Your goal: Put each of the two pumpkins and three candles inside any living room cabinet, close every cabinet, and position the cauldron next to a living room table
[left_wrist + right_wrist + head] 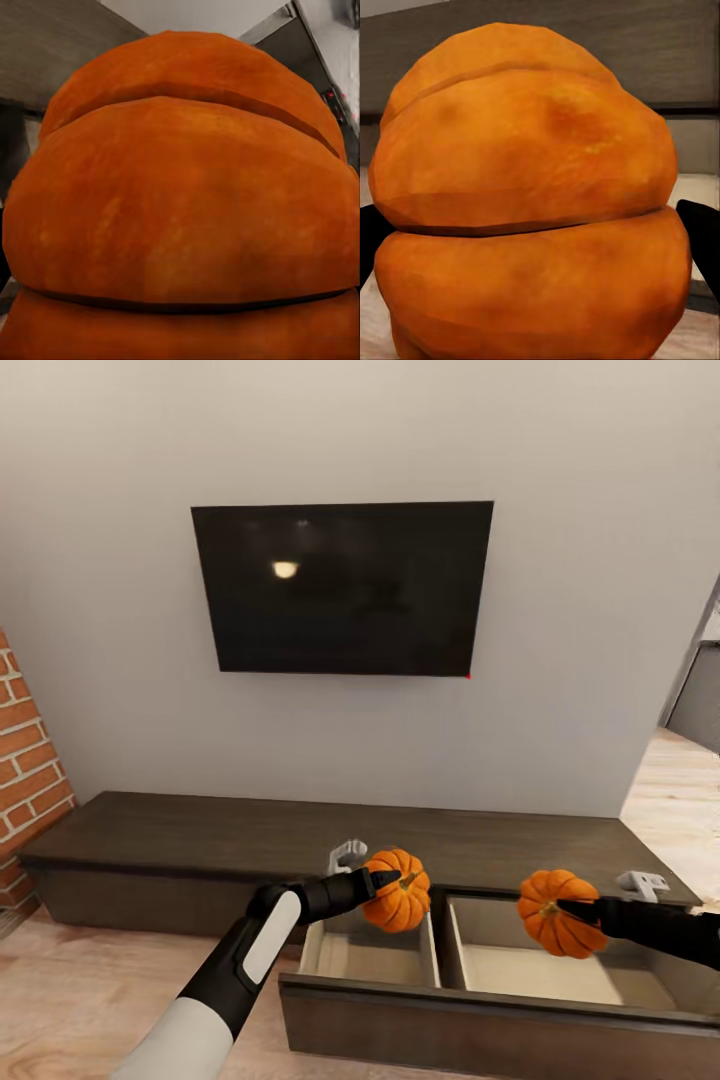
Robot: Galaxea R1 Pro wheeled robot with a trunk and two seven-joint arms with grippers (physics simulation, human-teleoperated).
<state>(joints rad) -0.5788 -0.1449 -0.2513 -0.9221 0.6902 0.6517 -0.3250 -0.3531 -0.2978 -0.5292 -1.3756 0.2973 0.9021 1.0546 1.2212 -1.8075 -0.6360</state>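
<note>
While your left end effector [388, 881] and right end effector [567, 908] each grip a pumpkin [398, 889] [555, 911] above the cabinet [200, 838]'s open drawer [480, 1000], nothing is stowed; candles, closing, cauldron remain.

Orange pumpkin [529, 210] btwn dark end effector fingers [701, 240].

White-and-black left arm reaches forward, its black left gripper [392, 882] clamped on a ribbed orange pumpkin [398, 903]; black right gripper [562, 909] likewise grips another orange pumpkin [553, 925].
</note>
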